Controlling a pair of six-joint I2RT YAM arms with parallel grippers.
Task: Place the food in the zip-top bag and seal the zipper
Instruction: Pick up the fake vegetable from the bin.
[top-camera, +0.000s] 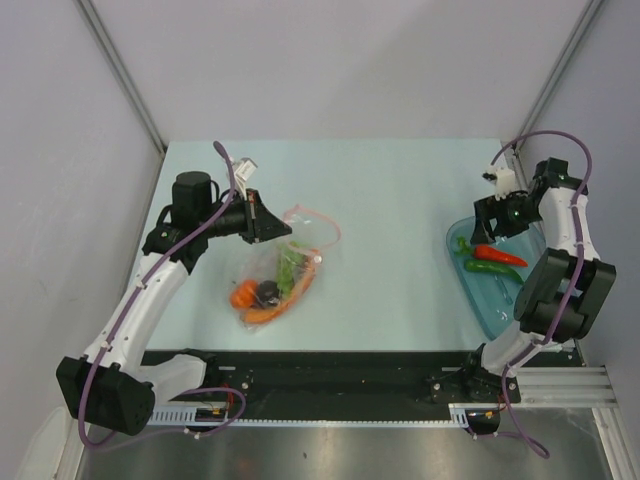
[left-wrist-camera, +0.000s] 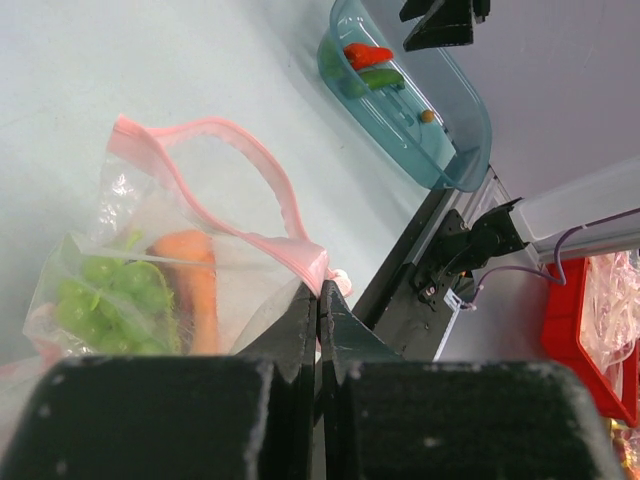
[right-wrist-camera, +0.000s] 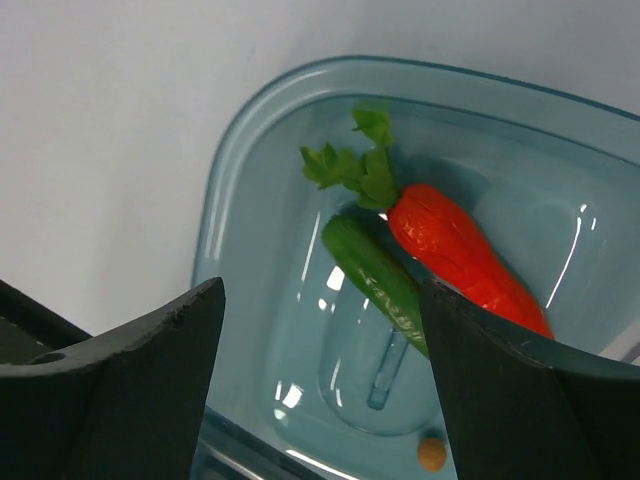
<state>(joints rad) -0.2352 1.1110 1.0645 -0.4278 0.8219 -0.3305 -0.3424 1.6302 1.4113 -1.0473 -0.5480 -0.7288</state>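
Note:
The clear zip-top bag (top-camera: 285, 268) lies left of the table's centre. Through the plastic I see the green grape bunch (top-camera: 289, 266), the orange-red round fruit (top-camera: 243, 294), the dark ball (top-camera: 267, 291) and the carrot (top-camera: 266, 314). The pink-red zipper (top-camera: 312, 216) loops open at the far end. My left gripper (top-camera: 281, 231) is shut on the zipper strip (left-wrist-camera: 300, 255) at one corner of the mouth. The left wrist view shows grapes (left-wrist-camera: 110, 300) and carrot (left-wrist-camera: 195, 290) inside. My right gripper (top-camera: 493, 228) hangs open and empty (right-wrist-camera: 320, 370) over the teal bowl.
The teal translucent bowl (top-camera: 503, 302) stands at the right edge; it also shows in the right wrist view (right-wrist-camera: 232, 170). It holds a red toy vegetable with green leaves (right-wrist-camera: 455, 250), a green toy vegetable (right-wrist-camera: 375, 275) and a small orange bead (right-wrist-camera: 431, 453). Grey walls enclose the table.

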